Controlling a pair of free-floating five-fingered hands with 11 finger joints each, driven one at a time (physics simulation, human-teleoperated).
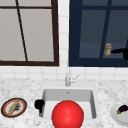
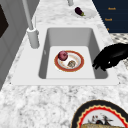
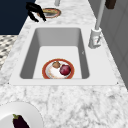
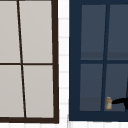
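While fingers reach a jar point(image 1: 107, 49), the right robot hand point(image 1: 125, 53) hovers.

Left robot hand point(image 1: 39, 104) at sink point(image 1: 47, 93) left rim. Right of it, in sink: plate point(image 2: 79, 65) bearing red onion. Left of it, on tabletop point(image 1: 20, 86): dish point(image 1: 14, 107). Right robot hand point(image 1: 125, 53) high up, jar point(image 1: 107, 49) just left of it.

A speckled, marble-like stone is seen on the surface point(image 2: 37, 105). The sink point(image 2: 70, 37) appears smooth and matt grey, the faucet point(image 2: 31, 30) dull metal, and the red ball point(image 1: 67, 115) glossy.
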